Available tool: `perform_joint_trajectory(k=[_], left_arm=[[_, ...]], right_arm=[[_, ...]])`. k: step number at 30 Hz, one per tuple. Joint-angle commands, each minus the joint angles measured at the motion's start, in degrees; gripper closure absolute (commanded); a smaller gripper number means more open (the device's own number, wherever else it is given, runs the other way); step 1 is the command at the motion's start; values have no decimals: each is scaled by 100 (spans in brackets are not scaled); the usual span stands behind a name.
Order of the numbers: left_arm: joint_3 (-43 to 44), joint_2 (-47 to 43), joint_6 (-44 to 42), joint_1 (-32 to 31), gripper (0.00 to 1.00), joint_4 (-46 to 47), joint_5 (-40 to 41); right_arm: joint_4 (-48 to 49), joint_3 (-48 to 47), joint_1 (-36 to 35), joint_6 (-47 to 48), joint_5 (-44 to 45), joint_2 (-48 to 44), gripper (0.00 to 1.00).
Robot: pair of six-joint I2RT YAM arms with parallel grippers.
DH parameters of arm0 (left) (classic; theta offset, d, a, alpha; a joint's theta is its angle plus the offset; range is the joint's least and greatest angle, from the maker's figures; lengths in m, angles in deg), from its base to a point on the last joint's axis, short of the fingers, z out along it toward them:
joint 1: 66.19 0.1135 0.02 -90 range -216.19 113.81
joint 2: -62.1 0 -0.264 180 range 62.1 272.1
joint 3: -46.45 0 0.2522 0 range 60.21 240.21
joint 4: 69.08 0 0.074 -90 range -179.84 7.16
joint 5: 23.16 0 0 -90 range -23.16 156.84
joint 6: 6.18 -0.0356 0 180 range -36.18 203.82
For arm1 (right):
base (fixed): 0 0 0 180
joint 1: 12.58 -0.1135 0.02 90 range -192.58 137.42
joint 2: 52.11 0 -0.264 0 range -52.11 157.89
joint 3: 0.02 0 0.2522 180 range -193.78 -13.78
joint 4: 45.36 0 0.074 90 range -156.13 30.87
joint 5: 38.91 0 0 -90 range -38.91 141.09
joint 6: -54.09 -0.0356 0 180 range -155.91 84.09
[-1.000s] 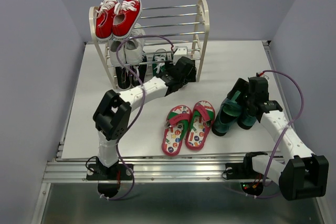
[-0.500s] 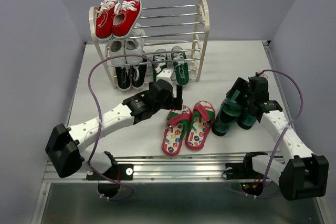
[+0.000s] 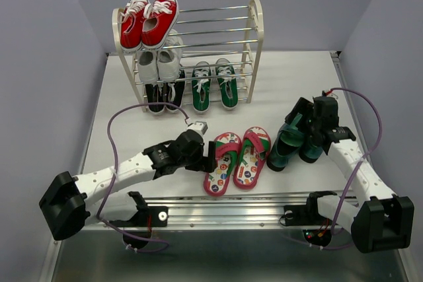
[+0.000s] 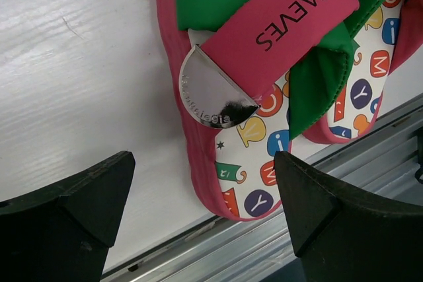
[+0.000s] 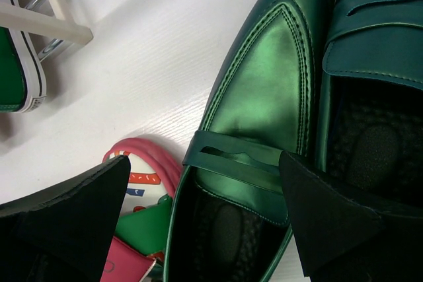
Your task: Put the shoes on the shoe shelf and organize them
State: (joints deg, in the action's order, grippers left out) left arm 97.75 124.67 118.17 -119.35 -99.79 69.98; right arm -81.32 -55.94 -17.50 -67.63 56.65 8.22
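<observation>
The shoe shelf stands at the back. The green canvas sneakers sit side by side on its low tier. The red-strapped flip-flops lie at the table's front middle. My left gripper is open and empty, low beside the left flip-flop; in the left wrist view that flip-flop lies just ahead of the open gripper. The dark-green heels stand to the right. My right gripper hovers open over them; in the right wrist view the left heel lies between the spread gripper.
Red sneakers are on the shelf's top tier, white sneakers on the second, black sneakers low at the left. The table's metal front rail runs just in front of the flip-flops' heels. A shelf foot shows in the right wrist view.
My left arm has pulled back from the shelf, leaving both green sneakers on the low tier, and swung down to the left flip-flop. The right arm has not moved.
</observation>
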Motion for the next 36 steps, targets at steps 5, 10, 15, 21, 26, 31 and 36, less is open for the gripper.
perform_joint_trajectory(k=[5,10,15,21,26,31,36], left_arm=[[-10,677,81,-124,2,658,-182],[200,1028,-33,-124,26,921,-129],[324,1197,-86,-124,55,913,-15],[298,925,-25,-132,100,869,161],[236,539,45,-167,100,895,274],[210,-112,81,-247,100,930,450],[201,-921,73,-247,100,957,521]], right_arm=[[295,84,9,44,59,-75,0],[304,102,9,61,59,-101,0],[321,102,9,70,6,-110,0],[356,111,9,96,-55,-101,0],[365,111,9,105,-99,-101,0],[365,119,9,114,-117,-136,0],[391,128,9,114,-134,-119,0]])
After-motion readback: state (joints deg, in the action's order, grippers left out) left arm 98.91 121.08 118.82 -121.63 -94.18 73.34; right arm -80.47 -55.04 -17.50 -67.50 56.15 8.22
